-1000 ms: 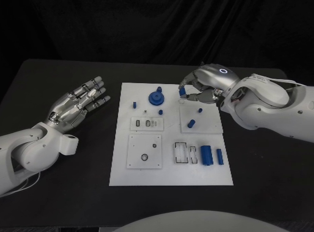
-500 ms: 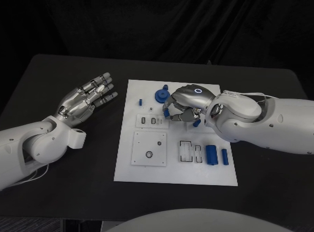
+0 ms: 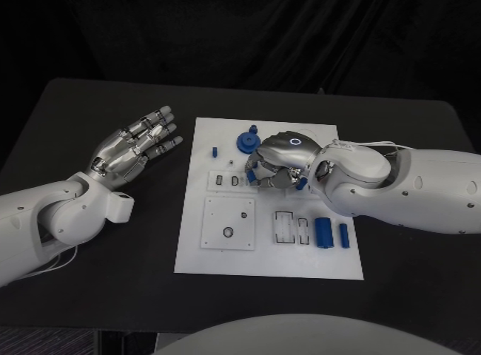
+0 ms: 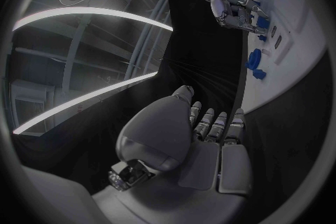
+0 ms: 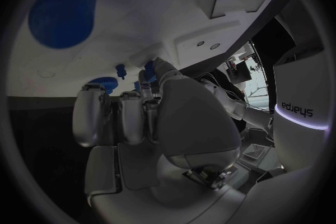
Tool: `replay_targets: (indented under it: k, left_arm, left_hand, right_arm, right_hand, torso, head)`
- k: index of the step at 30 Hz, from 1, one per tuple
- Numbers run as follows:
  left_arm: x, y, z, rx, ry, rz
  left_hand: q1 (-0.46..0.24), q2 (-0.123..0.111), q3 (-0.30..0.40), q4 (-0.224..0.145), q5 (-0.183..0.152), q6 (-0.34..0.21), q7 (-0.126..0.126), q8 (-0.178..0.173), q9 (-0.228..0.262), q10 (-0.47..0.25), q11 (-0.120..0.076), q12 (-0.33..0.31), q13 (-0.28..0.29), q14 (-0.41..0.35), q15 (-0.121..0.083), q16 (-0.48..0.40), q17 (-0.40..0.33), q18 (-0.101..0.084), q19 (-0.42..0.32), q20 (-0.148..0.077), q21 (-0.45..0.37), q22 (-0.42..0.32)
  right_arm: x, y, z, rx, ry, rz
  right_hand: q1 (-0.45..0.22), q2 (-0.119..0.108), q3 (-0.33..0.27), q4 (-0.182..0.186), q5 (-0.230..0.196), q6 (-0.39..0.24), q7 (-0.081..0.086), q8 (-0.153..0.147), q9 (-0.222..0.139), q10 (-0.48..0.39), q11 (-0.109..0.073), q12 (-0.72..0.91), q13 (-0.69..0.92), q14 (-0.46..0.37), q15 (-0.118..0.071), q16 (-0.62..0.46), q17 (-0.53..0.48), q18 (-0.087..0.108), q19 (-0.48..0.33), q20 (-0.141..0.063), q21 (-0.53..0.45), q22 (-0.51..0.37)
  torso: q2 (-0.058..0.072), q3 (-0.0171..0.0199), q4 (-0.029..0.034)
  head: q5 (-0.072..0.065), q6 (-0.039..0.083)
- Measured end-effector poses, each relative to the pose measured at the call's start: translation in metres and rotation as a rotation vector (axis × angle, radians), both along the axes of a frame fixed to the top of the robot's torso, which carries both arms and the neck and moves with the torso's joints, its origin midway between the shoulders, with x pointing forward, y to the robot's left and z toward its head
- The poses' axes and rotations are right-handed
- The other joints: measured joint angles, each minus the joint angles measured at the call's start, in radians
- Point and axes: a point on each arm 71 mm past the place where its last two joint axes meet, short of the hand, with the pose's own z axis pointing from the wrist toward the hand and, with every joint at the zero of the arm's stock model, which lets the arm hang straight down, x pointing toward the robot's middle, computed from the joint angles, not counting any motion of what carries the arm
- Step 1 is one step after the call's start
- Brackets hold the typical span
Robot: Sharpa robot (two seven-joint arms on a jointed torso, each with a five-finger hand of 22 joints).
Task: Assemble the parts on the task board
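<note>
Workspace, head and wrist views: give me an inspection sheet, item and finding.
Surface: black table, task board in the middle.
Job's things: large blue cylinder and thinner blue peg lie at the board's near right; blue gear at its far end.
Clutter: nothing seen.
Hands: left hand open beside the board; right hand over the board, fingers curled, hold unclear.
Cables: white cable on the right arm.
Surroundings: black curtain.

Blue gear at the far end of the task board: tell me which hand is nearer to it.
Right. The right hand hovers over the task board just beside the blue gear. The left hand is off the board, open above the table, clearly farther away.
</note>
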Motion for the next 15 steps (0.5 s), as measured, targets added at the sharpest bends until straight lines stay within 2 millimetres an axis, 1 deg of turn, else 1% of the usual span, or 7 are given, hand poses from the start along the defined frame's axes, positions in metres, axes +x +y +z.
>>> replay_targets:
  k: [5,8,9,10,11,12,15]
  left_arm:
    - [0.0000,-0.0001,-0.0002,0.000,0.000,-0.001]
    - [0.0000,-0.0004,-0.0002,0.000,0.000,-0.001]
    - [0.0001,-0.0004,-0.0002,0.000,0.000,-0.002]
    - [0.0001,-0.0005,-0.0002,-0.001,0.000,-0.002]
    - [0.0001,-0.0006,-0.0002,-0.001,0.001,-0.002]
    - [0.0001,-0.0007,-0.0002,-0.001,0.001,-0.003]
    - [0.0002,-0.0007,-0.0002,-0.001,0.001,-0.003]
  left_hand:
    - [0.000,0.000,0.000,0.000,0.000,0.000,0.000,0.000,0.000,0.000,0.000,0.000,0.000,0.000,0.000,0.000,0.000,0.000,0.000,0.000,0.000,0.000]
    - [0.000,0.000,0.000,0.000,0.000,0.000,0.000,0.000,0.000,0.000,0.000,0.000,0.000,0.000,0.000,0.000,0.000,0.000,0.000,0.000,0.000,0.000]
    - [0.000,0.000,0.000,0.000,0.000,0.000,0.000,0.000,0.000,0.000,0.000,0.000,0.000,0.000,0.000,0.000,0.000,0.000,0.000,0.000,0.000,0.000]
    - [0.000,0.000,0.000,0.000,0.000,0.000,0.000,0.000,0.000,0.000,0.000,0.000,0.000,0.000,0.000,0.000,0.000,0.000,0.000,0.000,0.000,0.000]
    - [0.000,0.000,0.003,-0.003,0.000,0.000,0.000,0.000,0.000,0.000,0.000,0.000,0.000,0.000,0.000,0.000,0.000,0.000,0.000,0.000,0.000,0.000]
    - [0.000,0.000,0.004,-0.004,0.000,0.000,0.000,0.000,0.000,0.000,0.000,0.000,0.000,0.000,0.000,0.000,0.000,0.000,0.000,0.000,0.000,0.000]
    - [0.000,0.000,0.004,-0.004,0.000,0.000,0.000,0.000,0.000,0.000,0.000,0.000,0.000,0.000,0.000,0.000,0.000,0.000,0.000,0.000,0.000,0.000]
  right_arm:
    - [-0.0002,0.0012,-0.0015,-0.007,0.002,0.001]
    - [0.0000,0.0024,-0.0018,-0.010,0.002,0.004]
    - [0.0002,0.0028,-0.0020,-0.011,0.003,0.004]
    - [0.0004,0.0031,-0.0022,-0.013,0.004,0.005]
    - [0.0007,0.0033,-0.0025,-0.014,0.004,0.005]
    - [0.0011,0.0033,-0.0030,-0.016,0.005,0.004]
    - [0.0016,0.0033,-0.0035,-0.020,0.007,0.004]
  right_hand:
    - [-0.006,-0.005,0.000,0.000,-0.001,0.000,0.000,0.006,0.000,0.000,0.000,0.000,0.000,-0.004,0.004,-0.004,0.000,0.000,0.000,0.000,-0.004,0.000]
    - [-0.022,-0.002,-0.003,-0.003,-0.016,-0.001,-0.001,0.006,0.000,0.000,0.000,0.000,0.000,0.000,0.007,-0.009,0.000,0.000,-0.005,0.005,-0.012,0.000]
    - [-0.028,-0.007,-0.004,-0.004,-0.024,-0.008,-0.004,0.003,0.002,0.000,0.000,0.000,0.000,0.000,0.007,-0.016,0.000,0.000,-0.005,0.005,-0.018,0.000]
    - [-0.034,-0.008,-0.006,-0.006,-0.031,-0.020,-0.003,-0.007,0.031,0.000,0.000,0.000,0.000,0.000,0.007,-0.019,0.000,0.000,-0.009,0.007,-0.024,0.000]
    - [-0.040,-0.002,-0.007,-0.007,-0.037,-0.029,-0.001,-0.014,0.039,0.000,0.000,-0.003,0.000,0.000,0.007,-0.019,0.000,0.000,-0.013,0.005,-0.028,0.000]
    - [-0.048,0.001,-0.007,-0.007,-0.041,-0.034,0.002,-0.020,0.042,0.000,0.000,-0.007,0.000,0.000,0.007,-0.024,0.000,0.000,-0.013,0.005,-0.033,0.000]
    - [-0.053,-0.005,-0.009,-0.004,-0.060,-0.057,0.006,-0.037,0.042,0.000,0.000,-0.015,0.000,0.000,0.007,-0.039,0.000,0.000,-0.022,0.007,-0.050,0.000]
  torso:
    - [0.000,-0.0002,-0.0001]
    - [0.000,-0.0003,-0.0001]
    - [0.000,-0.0003,-0.0001]
    - [0.000,-0.0003,-0.0001]
    - [0.000,-0.0003,-0.0001]
    - [0.000,-0.0003,-0.0001]
    - [0.000,-0.0004,-0.0002]
  head:
    - [0.002,-0.004]
    - [0.003,-0.006]
    - [0.003,-0.008]
    - [0.003,-0.009]
    - [0.003,-0.009]
    - [0.003,-0.010]
    - [0.003,-0.012]
